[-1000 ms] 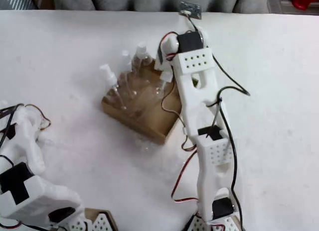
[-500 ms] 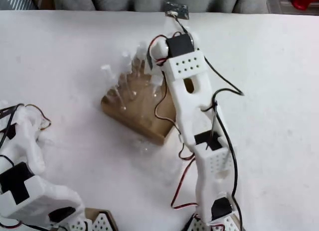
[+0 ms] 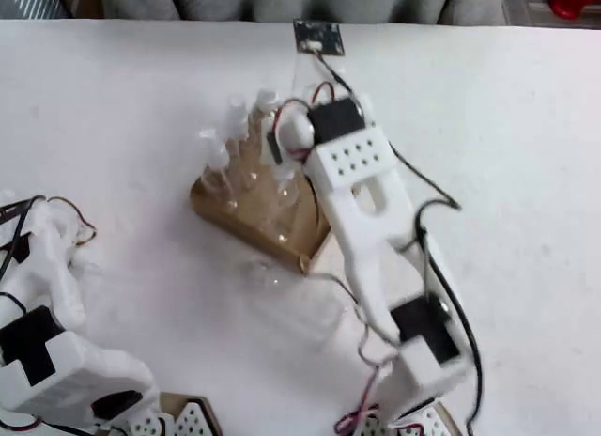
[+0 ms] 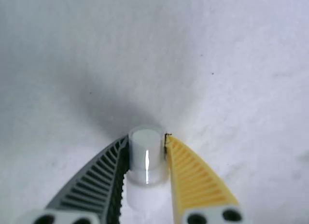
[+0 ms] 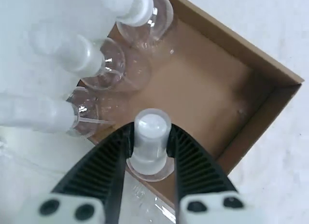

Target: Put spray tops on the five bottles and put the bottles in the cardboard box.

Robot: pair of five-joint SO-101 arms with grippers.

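Over the table, high view: the brown cardboard box (image 3: 249, 231) sits just to 9 o'clock of centre on the white table (image 3: 113, 98). A cluster of clear bottles with white sprayers (image 3: 214, 147) stands in its 11 o'clock half. The right arm (image 3: 352, 163) comes up from the 5 o'clock edge and hangs its wrist over the box's 2 o'clock side. The left arm (image 3: 47, 351) is folded in the 7 o'clock corner, well apart from the box.

Left wrist view: the left gripper (image 4: 146, 139) is narrow, its black and yellow fingers touching either side of a small white cylindrical cap (image 4: 146, 156). It stands upright on the table.

Right wrist view: the right gripper (image 5: 151, 134) is clamped on the white spray top of a clear plastic bottle (image 5: 151, 122). The bottle is upright over the box floor (image 5: 207, 84), near one wall. I count three other capped bottles (image 5: 82, 55) in the box, close together. I cannot tell whether the held bottle's base touches the floor.

Handling, my read: empty, thin-walled and very light, so easily knocked over by a brushing finger. The clear body looks slick and likely to flex. I would grip the rigid collar under the sprayer head, as here, not the body.
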